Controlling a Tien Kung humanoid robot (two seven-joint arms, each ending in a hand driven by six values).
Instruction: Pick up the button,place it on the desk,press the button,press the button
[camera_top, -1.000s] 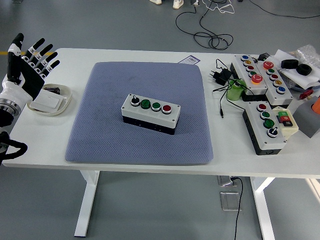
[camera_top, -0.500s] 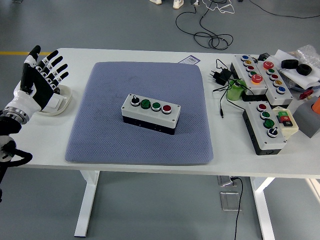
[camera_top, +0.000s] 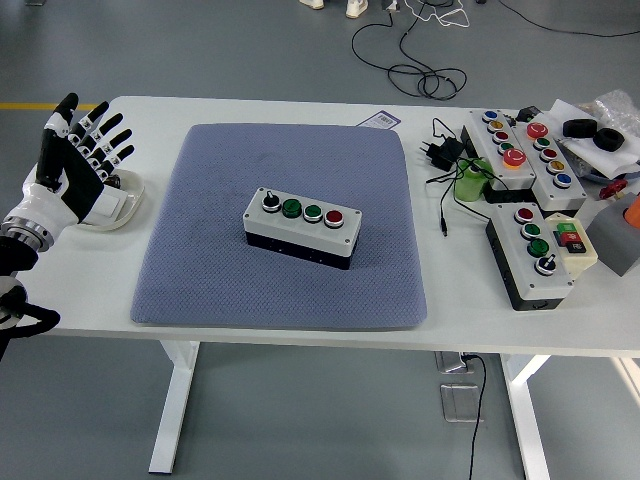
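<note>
The button box (camera_top: 301, 229) sits mid-way on the blue-grey mat (camera_top: 200, 260), skewed to the table edge, well apart from the left hand (camera_top: 75, 160), which hovers at the table's left end with fingers spread wide, holding nothing. It looks rigid, smooth-sided and moderately weighty — best gripped across its long side walls, clear of the four controls on top.
</note>
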